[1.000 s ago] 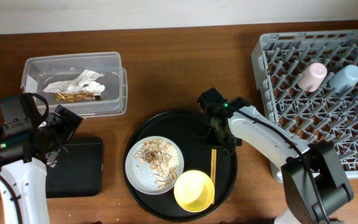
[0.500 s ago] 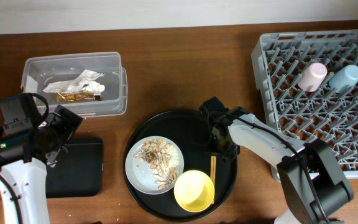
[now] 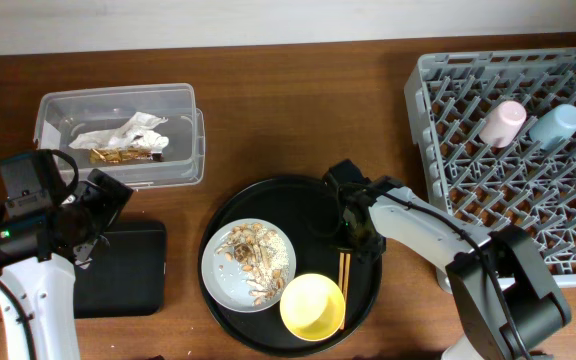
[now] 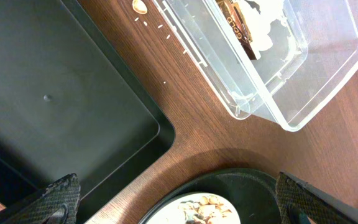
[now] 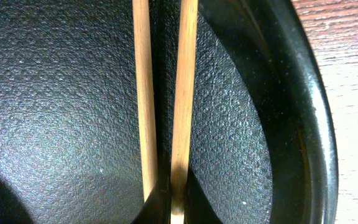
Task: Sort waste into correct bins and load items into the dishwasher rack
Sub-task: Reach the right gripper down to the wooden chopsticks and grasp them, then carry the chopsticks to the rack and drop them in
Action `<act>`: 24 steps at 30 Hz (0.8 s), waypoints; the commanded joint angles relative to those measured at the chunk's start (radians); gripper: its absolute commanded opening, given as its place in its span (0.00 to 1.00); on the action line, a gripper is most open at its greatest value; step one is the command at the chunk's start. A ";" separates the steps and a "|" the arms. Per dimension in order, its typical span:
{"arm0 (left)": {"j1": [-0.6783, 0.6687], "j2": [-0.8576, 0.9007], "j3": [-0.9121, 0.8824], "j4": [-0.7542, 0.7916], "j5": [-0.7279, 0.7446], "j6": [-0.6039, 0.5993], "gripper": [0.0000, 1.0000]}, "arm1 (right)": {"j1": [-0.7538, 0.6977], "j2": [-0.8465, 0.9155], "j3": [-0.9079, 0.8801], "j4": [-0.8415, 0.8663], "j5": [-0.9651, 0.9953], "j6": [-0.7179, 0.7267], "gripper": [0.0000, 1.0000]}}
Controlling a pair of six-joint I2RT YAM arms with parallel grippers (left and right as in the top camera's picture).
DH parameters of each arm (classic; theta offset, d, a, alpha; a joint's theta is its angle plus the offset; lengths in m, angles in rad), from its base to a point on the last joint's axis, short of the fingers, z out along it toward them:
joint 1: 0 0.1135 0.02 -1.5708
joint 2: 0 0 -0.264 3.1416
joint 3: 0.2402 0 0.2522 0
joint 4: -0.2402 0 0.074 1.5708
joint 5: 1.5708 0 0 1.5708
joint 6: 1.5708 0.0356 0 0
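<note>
The chopsticks (image 3: pixel 344 276) lie on the round black tray (image 3: pixel 268 195). My right gripper (image 3: pixel 354 244) is down at their far end. In the right wrist view the gripper (image 5: pixel 176 214) is shut, pinching the right stick (image 5: pixel 184 93), while the left stick (image 5: pixel 143 93) runs beside the left finger. The grey plate (image 3: pixel 213 276) holds food scraps (image 3: pixel 252 262), with the yellow bowl (image 3: pixel 312 306) next to it. A wrapper (image 3: pixel 123 135) lies in the clear tub (image 3: pixel 43 110). My left gripper (image 3: pixel 96 212) hangs open and empty over the black bin (image 4: pixel 55 93).
The dishwasher rack (image 3: pixel 420 110) fills the right side, with the pink cup (image 3: pixel 503 122) and the blue cup (image 3: pixel 555 125) lying in its far part. A scrap (image 4: pixel 140 6) and rice grains sit on the table by the tub.
My right gripper has dropped a little toward the near end of the round tray and closed on one of the chopsticks. The left arm has not moved.
</note>
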 commanded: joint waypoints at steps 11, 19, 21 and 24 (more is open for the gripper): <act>0.005 0.000 0.000 -0.001 0.007 -0.013 0.99 | -0.094 0.000 0.563 -0.447 0.128 -0.217 0.04; 0.005 0.000 0.000 -0.001 0.007 -0.013 0.99 | -0.381 0.001 0.800 -0.436 0.244 -0.455 0.04; 0.005 0.000 0.000 -0.001 0.007 -0.013 0.99 | -0.448 0.005 0.800 -0.372 0.242 -0.556 0.04; 0.005 0.000 0.000 -0.001 0.007 -0.013 0.99 | -0.515 0.007 0.800 -0.316 0.239 -0.627 0.05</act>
